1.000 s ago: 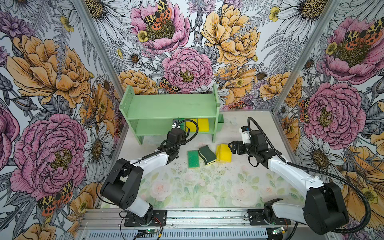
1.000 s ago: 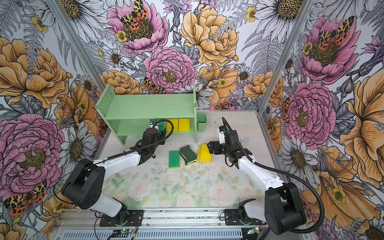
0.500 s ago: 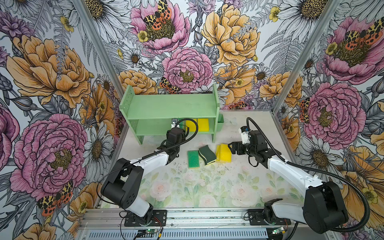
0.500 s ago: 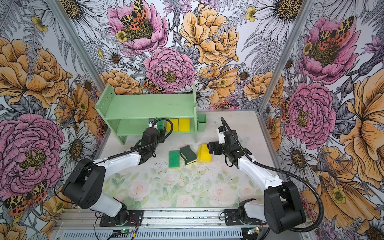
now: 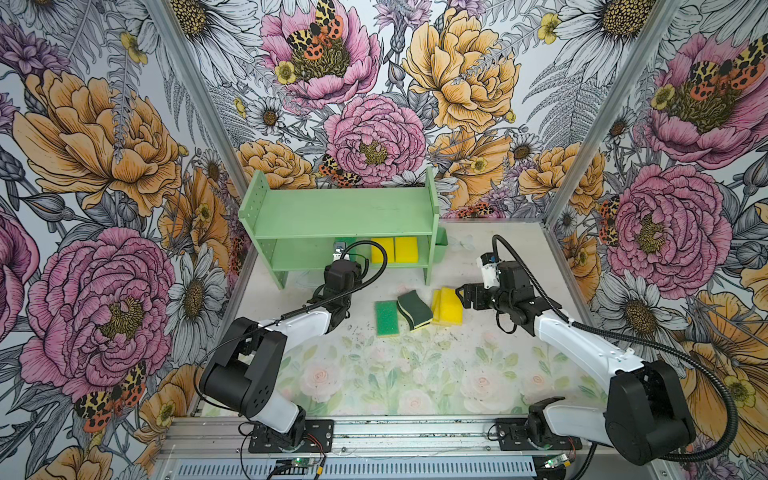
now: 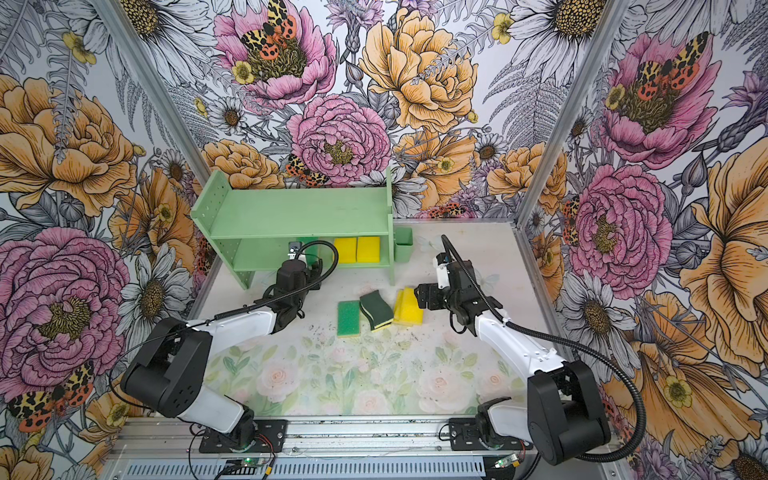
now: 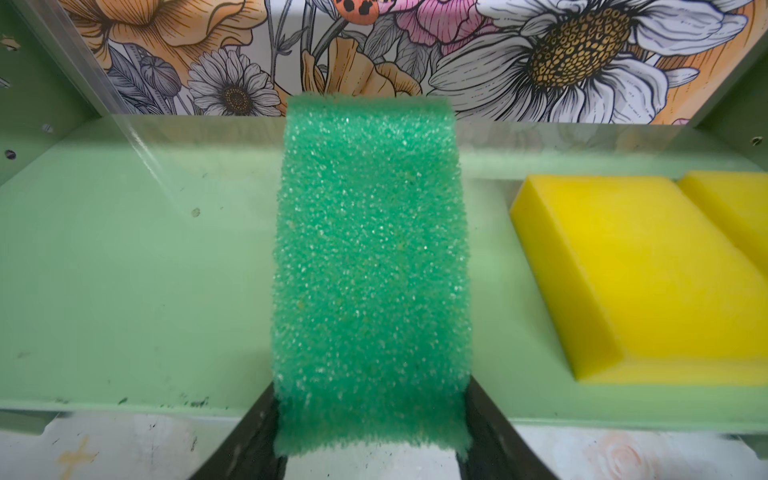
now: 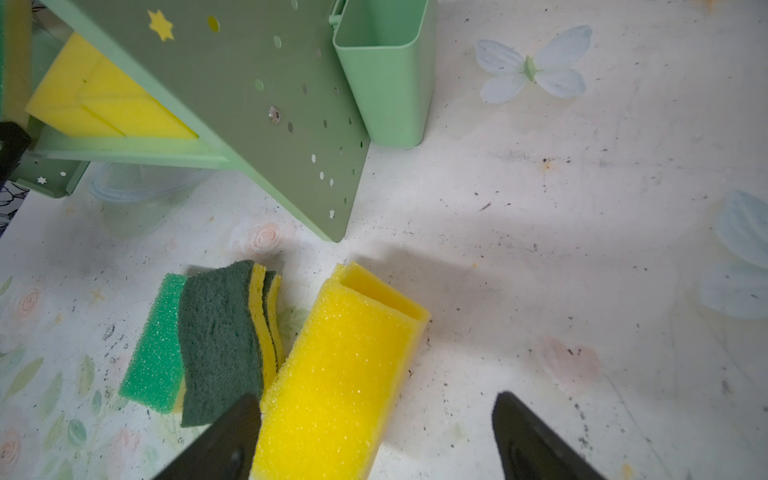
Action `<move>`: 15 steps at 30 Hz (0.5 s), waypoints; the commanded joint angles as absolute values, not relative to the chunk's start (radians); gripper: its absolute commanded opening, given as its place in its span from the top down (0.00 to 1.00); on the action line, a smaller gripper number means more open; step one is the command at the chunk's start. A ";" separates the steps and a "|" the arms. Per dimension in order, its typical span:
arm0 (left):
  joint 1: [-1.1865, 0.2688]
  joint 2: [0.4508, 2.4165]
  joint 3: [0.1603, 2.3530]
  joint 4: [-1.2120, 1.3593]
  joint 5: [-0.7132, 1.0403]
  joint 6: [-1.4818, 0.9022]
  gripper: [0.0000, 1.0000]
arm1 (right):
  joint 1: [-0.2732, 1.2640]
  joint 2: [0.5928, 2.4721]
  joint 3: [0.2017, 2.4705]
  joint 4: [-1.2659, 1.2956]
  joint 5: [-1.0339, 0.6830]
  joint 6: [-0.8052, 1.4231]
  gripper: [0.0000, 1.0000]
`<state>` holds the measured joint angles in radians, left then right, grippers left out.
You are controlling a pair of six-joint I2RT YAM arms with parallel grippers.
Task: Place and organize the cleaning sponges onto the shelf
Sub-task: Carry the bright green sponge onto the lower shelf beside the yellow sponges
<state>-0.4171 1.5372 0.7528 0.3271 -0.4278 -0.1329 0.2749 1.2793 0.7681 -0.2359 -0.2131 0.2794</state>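
Sponges are split between the shelf and the table. At the left, the left gripper is part open, gripping the near end of a green sponge, rough face up, with the rest reaching over the lower tier. Whether the base touches the board cannot be told. The step in hand appears to be the set-down. To do it well, the sponge should be lowered until it lies flat. Its long edges should stay parallel to the yellow pair lying flat just to its right, with a small even gap. The jaws should part only once the board carries the load, since squeezed foam springs back and may skew. Withdrawal should run straight back, clear of the tier's front edge. On the table in front of the shelf lie a second green sponge, the wavy sponges overlapping it, and a yellow stack against them. At the right, the right gripper stands wide and empty, one finger beside the stack and the other well clear. It likely should wait until the left gripper withdraws.
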 commanded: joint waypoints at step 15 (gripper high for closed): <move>-0.379 1.537 0.712 0.458 -0.380 -0.100 0.40 | 0.279 1.292 0.770 -0.232 -0.209 0.299 0.11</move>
